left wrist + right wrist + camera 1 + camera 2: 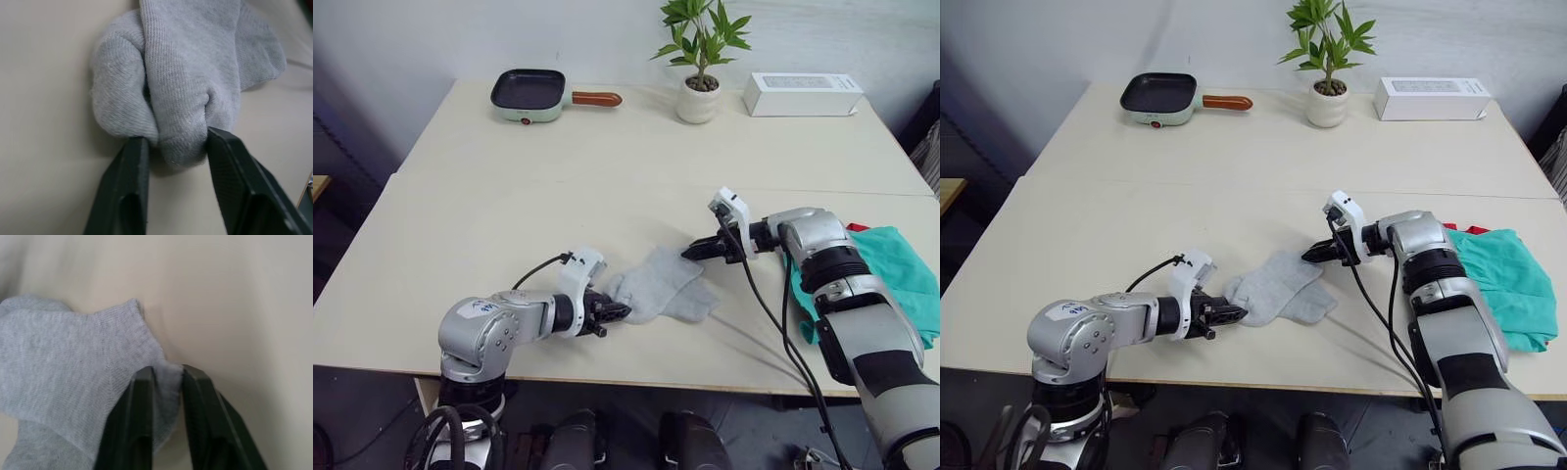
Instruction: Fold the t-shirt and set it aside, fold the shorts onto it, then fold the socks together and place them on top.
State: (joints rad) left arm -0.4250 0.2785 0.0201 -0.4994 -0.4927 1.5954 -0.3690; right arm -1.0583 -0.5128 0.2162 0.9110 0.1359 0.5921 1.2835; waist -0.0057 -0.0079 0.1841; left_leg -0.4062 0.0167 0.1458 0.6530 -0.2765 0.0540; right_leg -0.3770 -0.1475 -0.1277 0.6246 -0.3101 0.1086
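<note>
Our left gripper (615,313) sits at about seven o'clock on the table (460,225), its black fingers (128,186) closed around the bunched end of the socks (664,284); the wrist view shows the knit squeezed between them. The socks lie flat and overlapping near the table's front edge, running from that grip toward our right gripper (695,252) at about four o'clock, whose jaws are closing on a thin corner of the upper sock's cuff.

Farther right, at roughly three o'clock, the shorts (901,274) rest folded with a sliver of the t-shirt (858,227) showing beneath them (so the pile looks ready for its last item).

We judge the risk to be the right-hand hold: it catches only an edge of one layer, so a lift could slip free or peel the pair apart. Pulling both ends outward could also stretch the knit rather than fold it.
</note>
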